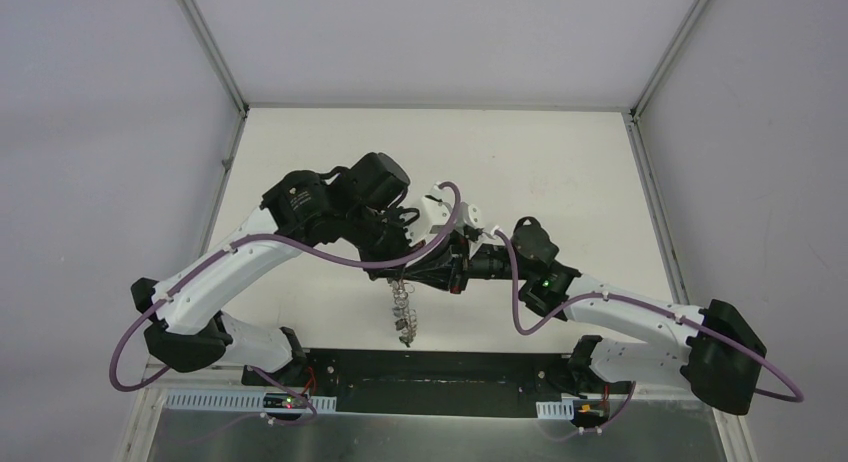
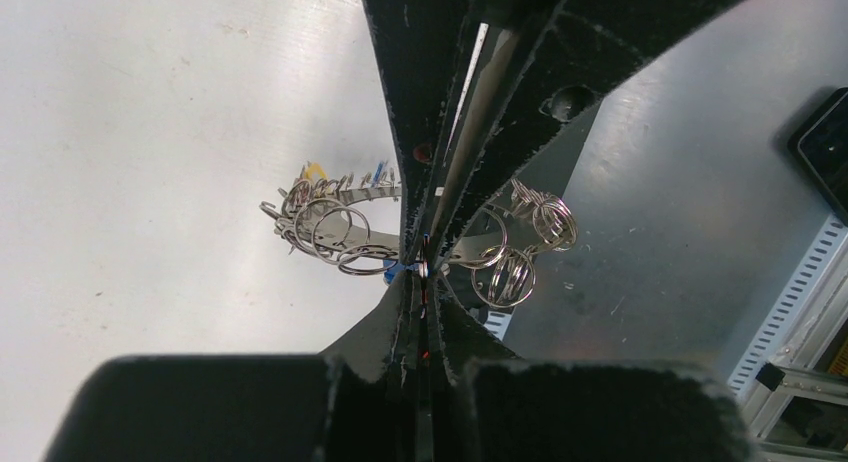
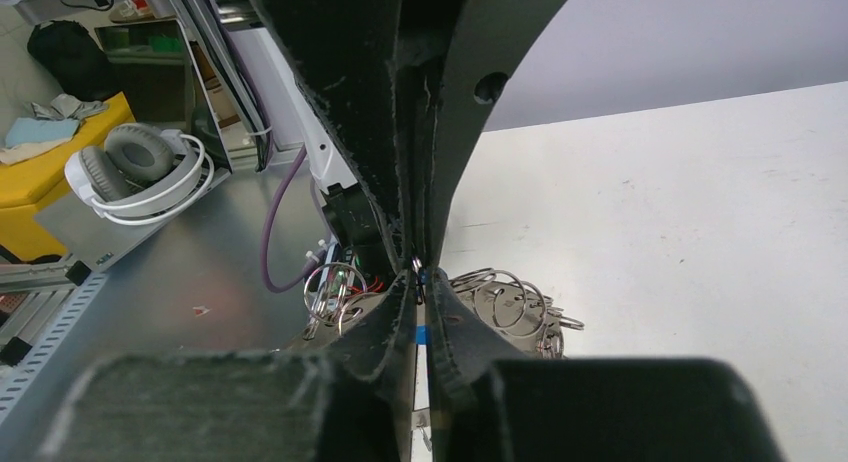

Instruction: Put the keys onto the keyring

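Handing over, I'd say — left gripper (image 2: 421, 274) clamps keyring (image 2: 330, 227), right gripper (image 3: 418, 277) closing on it too; next the left lets go.

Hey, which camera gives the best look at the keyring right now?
The left wrist view: the keyring sits mid-frame, its looped edge sharp on both sides. The right wrist view catches only part of it, low down. The top view shows it tiny and dangling.
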Robot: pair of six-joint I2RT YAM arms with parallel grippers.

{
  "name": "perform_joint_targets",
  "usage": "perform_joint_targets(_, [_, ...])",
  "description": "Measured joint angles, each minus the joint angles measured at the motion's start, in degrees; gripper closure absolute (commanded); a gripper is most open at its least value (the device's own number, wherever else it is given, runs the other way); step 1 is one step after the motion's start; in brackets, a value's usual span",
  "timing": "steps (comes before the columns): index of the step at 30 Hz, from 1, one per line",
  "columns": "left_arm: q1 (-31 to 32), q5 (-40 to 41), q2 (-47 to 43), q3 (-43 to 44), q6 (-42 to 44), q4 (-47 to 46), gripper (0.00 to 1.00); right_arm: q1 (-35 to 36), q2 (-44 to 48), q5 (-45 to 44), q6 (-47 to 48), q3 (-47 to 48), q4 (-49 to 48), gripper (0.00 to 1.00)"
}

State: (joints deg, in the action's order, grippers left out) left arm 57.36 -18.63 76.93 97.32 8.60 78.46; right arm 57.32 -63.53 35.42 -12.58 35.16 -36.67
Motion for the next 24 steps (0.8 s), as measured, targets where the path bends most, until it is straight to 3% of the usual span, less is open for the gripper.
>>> perform_joint_targets(1, [0.0,0.0,-0.2,-0.3,0.0,-0.3,1.0,0.0,-0.1,0.1,0.0,0.0,0.0,1.0])
perform_joint_targets(7, [0.0,-0.3,-1.3,-1.7,0.3,-1.2,1.0,0.0,-0.4,1.1,0.0,0.3,0.1,1.0])
perform_joint_targets(8, [0.0,-0.3,-1.4,-1.9,0.4,-1.4,0.97,0.0,-0.4,1.1,0.1,0.3,0.1,1.0])
perform_joint_targets(11, [0.0,-0.3,-2.4,-2.9,0.9,-2.3,0.68,0.0,-0.4,1.1,0.1,0.3,0.1,1.0])
perform_joint_targets(13, [0.0,0.3,-3.5,-3.9,1.4,-3.6,0.57,0.2,-0.2,1.3,0.2,0.3,0.3,1.0])
perform_joint_targets(17, [0.0,0.8,-7.1,-6.9,1.3,-7.6,0.47,0.3,-0.1,1.3,0.3,0.3,1.0,1.0])
perform_joint_targets(24, [0.0,3.4,-20.5,-19.5,0.6,-18.9,0.46,0.3,1.1,1.3,0.5,0.3,1.0,1.0])
